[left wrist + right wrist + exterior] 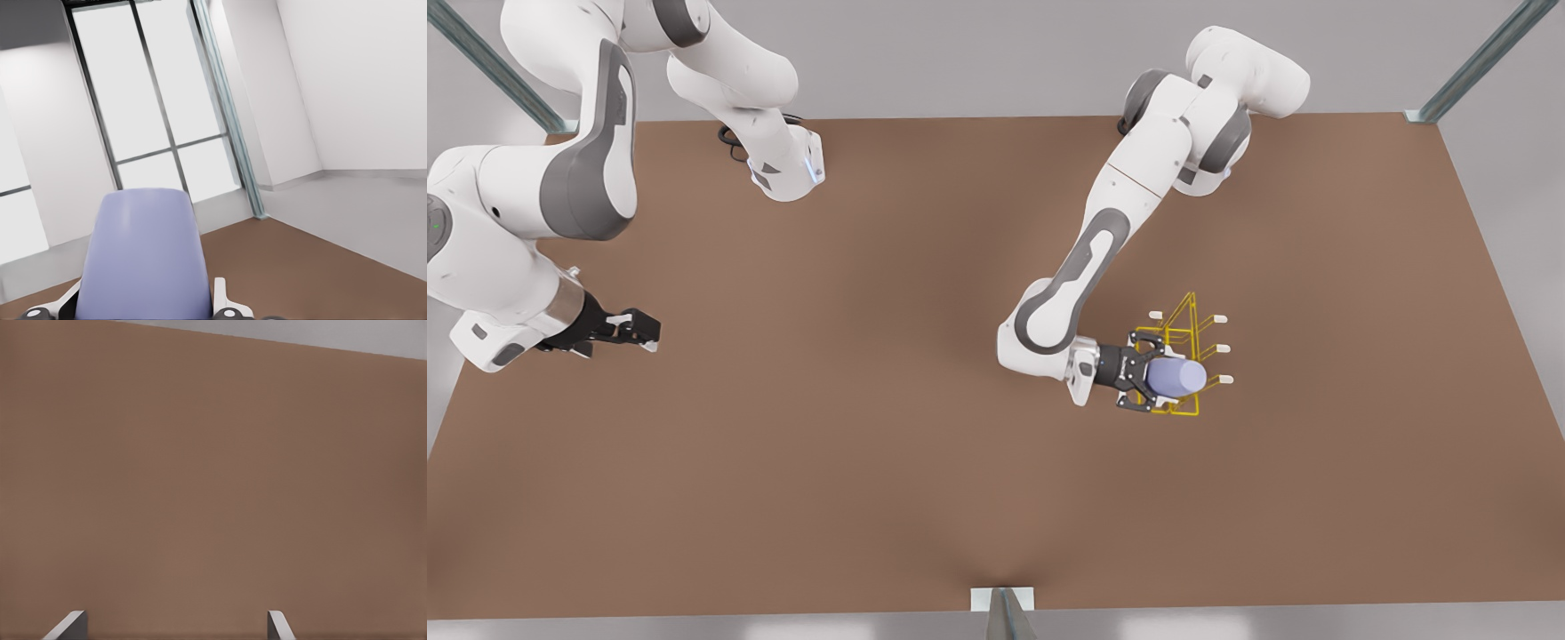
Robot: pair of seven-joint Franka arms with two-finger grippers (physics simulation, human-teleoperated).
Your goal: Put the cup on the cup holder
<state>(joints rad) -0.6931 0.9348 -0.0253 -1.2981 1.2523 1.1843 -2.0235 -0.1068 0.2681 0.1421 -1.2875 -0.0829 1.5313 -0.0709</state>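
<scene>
Your left gripper (1152, 378) grips the lavender-blue cup (1176, 377) sideways, directly over the yellow wire cup holder (1183, 342) on the front view's right side of the brown table (871, 444). Your right gripper (636, 329) waits, fingers spread apart, above the table's opposite side.

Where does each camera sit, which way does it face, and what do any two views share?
Front view: high above the table, looking down; both arms show, left gripper holding the cup at the holder, right gripper waiting open at the front view's left.
Left wrist view: on the cup-carrying arm, looking along the cup toward a window and walls; fingers flank it.
Right wrist view: on the waiting arm, facing bare table; fingertips show.
Shared: front and left wrist views both show the cup.
</scene>
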